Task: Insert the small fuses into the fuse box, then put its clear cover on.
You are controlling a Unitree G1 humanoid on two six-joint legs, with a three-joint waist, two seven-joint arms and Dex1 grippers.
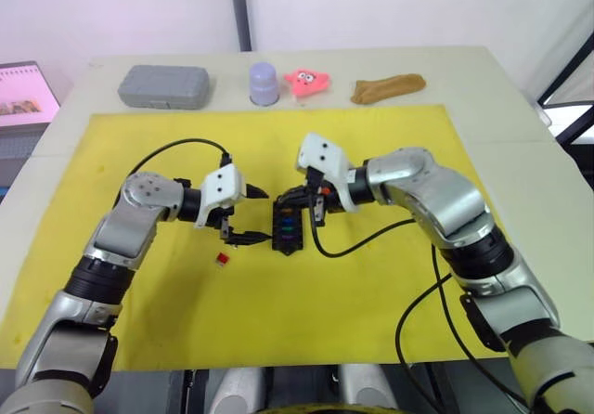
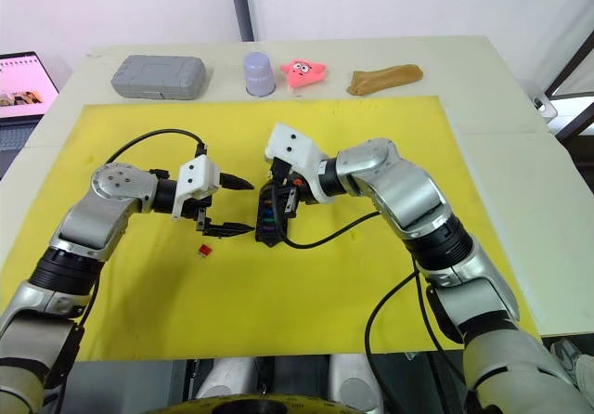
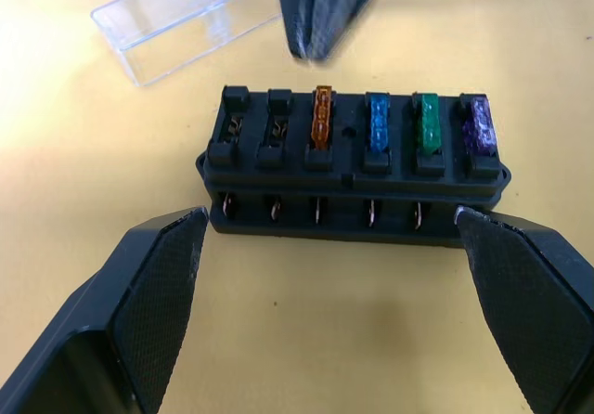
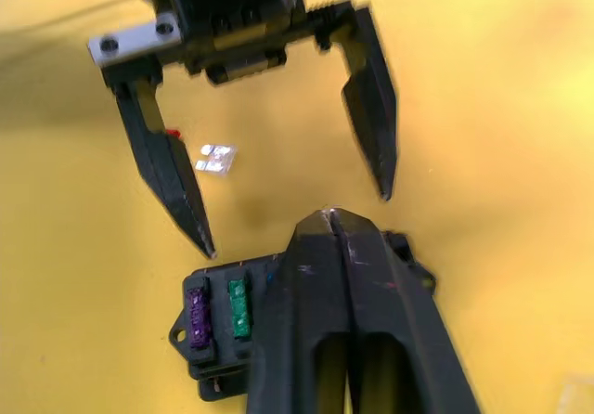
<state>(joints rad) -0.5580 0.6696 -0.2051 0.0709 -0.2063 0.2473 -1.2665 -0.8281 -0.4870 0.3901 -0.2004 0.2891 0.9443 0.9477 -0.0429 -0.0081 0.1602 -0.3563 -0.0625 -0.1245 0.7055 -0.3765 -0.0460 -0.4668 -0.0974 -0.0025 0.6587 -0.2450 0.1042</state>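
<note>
One counter (image 1: pixel 520 145) carries one yellow mat (image 1: pixel 390 275); along the counter's far edge sit one grey case (image 1: pixel 163 86), one lavender cup (image 1: pixel 264 84), one pink toy (image 1: pixel 310 81) and one brown cloth (image 1: pixel 388 86); mid-mat lies the one fuse box (image 3: pixel 353 168), four of its six top slots filled: orange fuse (image 3: pixel 322 117), blue fuse (image 3: pixel 379 119), green fuse (image 3: pixel 428 117), purple fuse (image 3: pixel 479 123); two slots empty; the left tool (image 1: pixel 252 217) stands released, fingers spread at the box's side; the right tool (image 4: pixel 332 219) is clenched over the box; one clear cover (image 3: pixel 186 19) lies just beyond; one red fuse (image 1: pixel 222 260) lies loose near the left tool.
</note>
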